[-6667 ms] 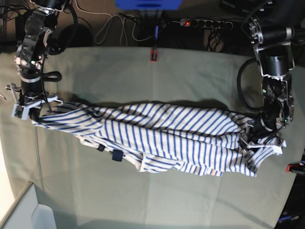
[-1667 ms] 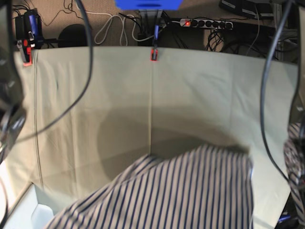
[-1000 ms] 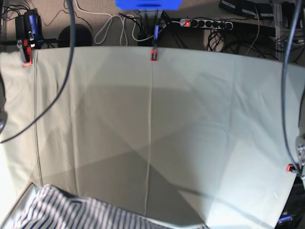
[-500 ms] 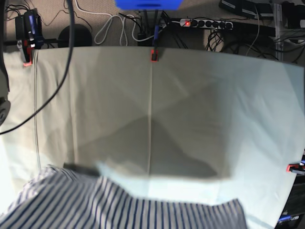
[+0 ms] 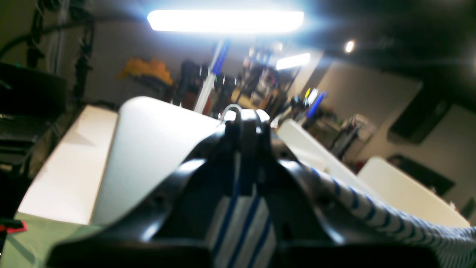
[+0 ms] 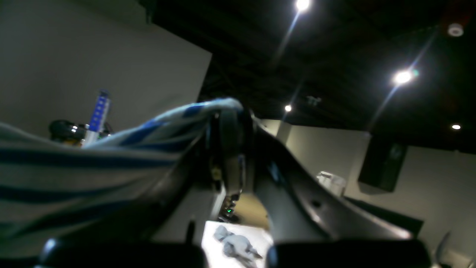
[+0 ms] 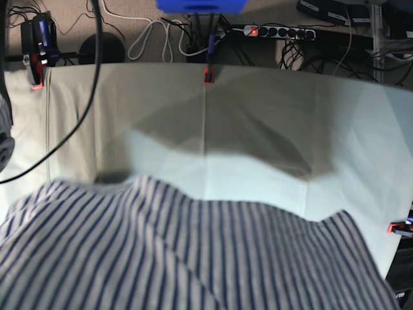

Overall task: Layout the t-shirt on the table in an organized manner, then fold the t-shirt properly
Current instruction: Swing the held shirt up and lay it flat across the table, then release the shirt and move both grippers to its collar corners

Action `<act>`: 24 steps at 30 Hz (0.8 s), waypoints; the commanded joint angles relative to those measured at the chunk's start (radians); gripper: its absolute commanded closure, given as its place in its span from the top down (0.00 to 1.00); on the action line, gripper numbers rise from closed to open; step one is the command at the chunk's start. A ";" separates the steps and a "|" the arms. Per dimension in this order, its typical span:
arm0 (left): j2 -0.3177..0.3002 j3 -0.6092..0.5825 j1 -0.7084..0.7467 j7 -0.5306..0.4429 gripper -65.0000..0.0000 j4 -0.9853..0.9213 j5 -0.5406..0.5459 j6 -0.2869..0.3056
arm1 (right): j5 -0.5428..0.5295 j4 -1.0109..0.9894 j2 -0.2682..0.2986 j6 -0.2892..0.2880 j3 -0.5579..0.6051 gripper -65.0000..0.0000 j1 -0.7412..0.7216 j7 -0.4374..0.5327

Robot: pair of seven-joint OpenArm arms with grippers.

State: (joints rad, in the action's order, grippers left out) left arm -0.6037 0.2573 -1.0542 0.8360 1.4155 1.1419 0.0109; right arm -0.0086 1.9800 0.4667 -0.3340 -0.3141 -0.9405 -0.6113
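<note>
**Holding the t-shirt aloft with both end effectors**

Pinching striped cloth, my left end effector (image 5: 245, 126) has its jaws pressed together on a fold of the t-shirt (image 5: 241, 223), which runs down between them and trails off toward 4 o'clock in the left wrist view. My right end effector (image 6: 230, 123) is likewise clamped on a bunched edge of the same shirt, the fabric stretching away toward 9 o'clock in the right wrist view. Both wrist cameras look out at ceiling lights and room walls.

From the base view, the t-shirt (image 7: 193, 252) fills the lower half of the picture from 8 to 4 o'clock, blurred and close to the lens. The tabletop (image 7: 258, 116) lies beyond it, with a broad shadow toward 12 o'clock. A red clamp (image 7: 208, 74) sits at the far edge at 12 o'clock.
</note>
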 commanded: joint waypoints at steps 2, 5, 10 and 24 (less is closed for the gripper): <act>0.011 -0.003 0.007 -0.011 0.00 -0.005 0.028 -0.007 | 0.003 -0.035 -0.024 0.009 -0.003 0.00 -0.021 0.020; 0.063 -0.005 0.053 -0.030 0.00 -0.005 -0.020 -0.007 | 0.003 -0.112 -0.053 0.009 -0.003 0.00 0.001 0.051; 0.161 -0.006 0.131 -0.149 0.00 -0.055 -0.187 -0.007 | 0.006 -0.321 -0.105 0.009 0.008 0.00 0.044 0.184; 0.261 -0.048 0.082 -0.501 0.19 -0.589 -0.417 -0.006 | 0.104 -1.151 -0.107 0.014 0.007 0.25 -0.139 0.468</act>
State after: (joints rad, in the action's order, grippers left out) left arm -0.3244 0.2066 -0.9302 0.3546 0.8097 0.7212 0.0036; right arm 0.1009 0.8131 0.3470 -0.3336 -0.3050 -1.0409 -0.1669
